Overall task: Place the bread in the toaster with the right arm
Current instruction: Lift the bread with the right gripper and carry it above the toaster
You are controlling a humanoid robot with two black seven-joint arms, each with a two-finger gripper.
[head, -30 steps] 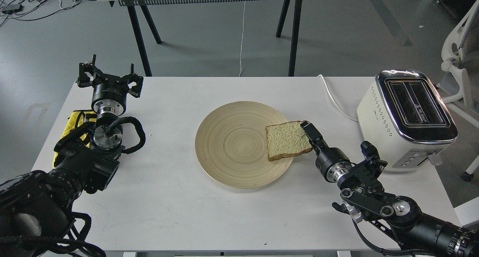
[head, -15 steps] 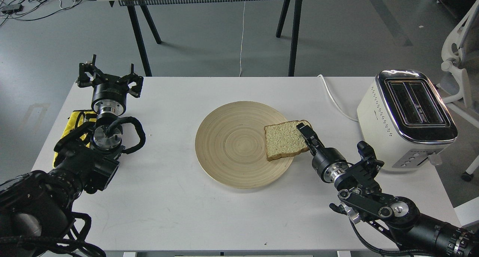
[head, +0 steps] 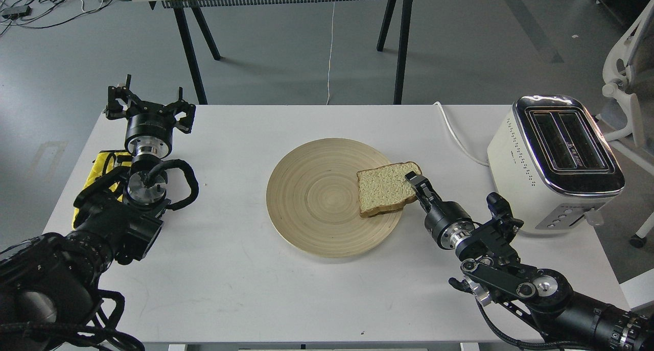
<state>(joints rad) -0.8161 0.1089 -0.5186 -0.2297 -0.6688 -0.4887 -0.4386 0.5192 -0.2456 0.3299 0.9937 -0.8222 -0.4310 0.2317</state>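
Head view: right pincer (head: 415,183) low over the tabletop (head: 230,274), fingers pinching the near-right edge of the bread (head: 384,187). Slice sits directly ahead-left of the pincer tips, lying on the right side of a round wooden plate (head: 317,197), its right edge tilted up slightly where the fingers grip. Plate spreads out to the left of the pincer; its rim passes just under the fingers. Toaster (head: 554,162) stands well apart to the right of the pincer, at the tabletop's right edge, both slots facing up, white cord (head: 457,136) running from it back across the tabletop behind the pincer.

Left pincer (head: 149,103) far off to the left, near the tabletop's far-left corner, fingers spread wide, gripping nothing. Yellow cloth (head: 104,164) lies beside that arm, partly hidden by it.
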